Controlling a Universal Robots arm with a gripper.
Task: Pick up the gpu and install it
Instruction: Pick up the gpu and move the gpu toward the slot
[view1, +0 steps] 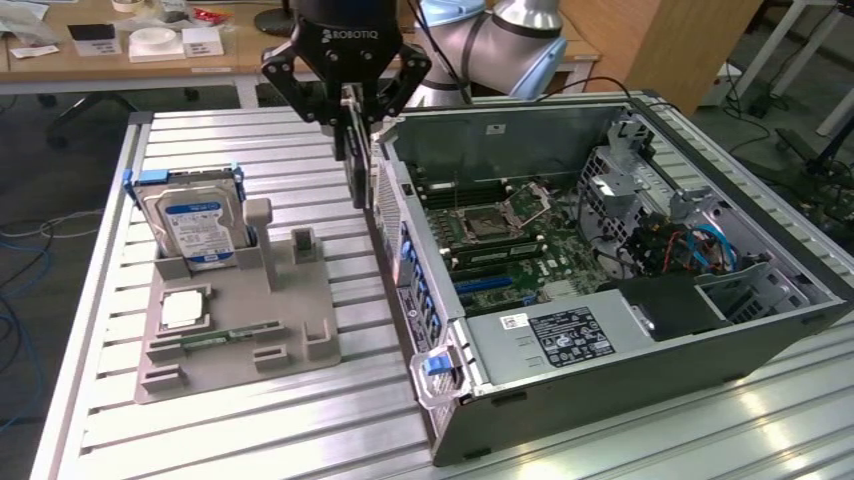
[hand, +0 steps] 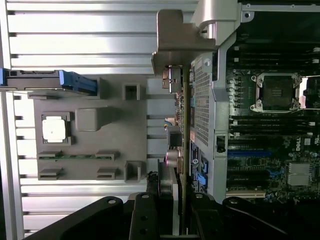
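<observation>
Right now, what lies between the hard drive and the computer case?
In the exterior view: upright posts of the grey holder, then the gpu, hanging edge-on from the gripper beside the computer case.

The gpu (view1: 358, 170) hangs upright between the computer case (view1: 641, 370) and, on the exterior view's left, a tray (view1: 234, 345) holding a hard drive (view1: 198, 228)
</observation>
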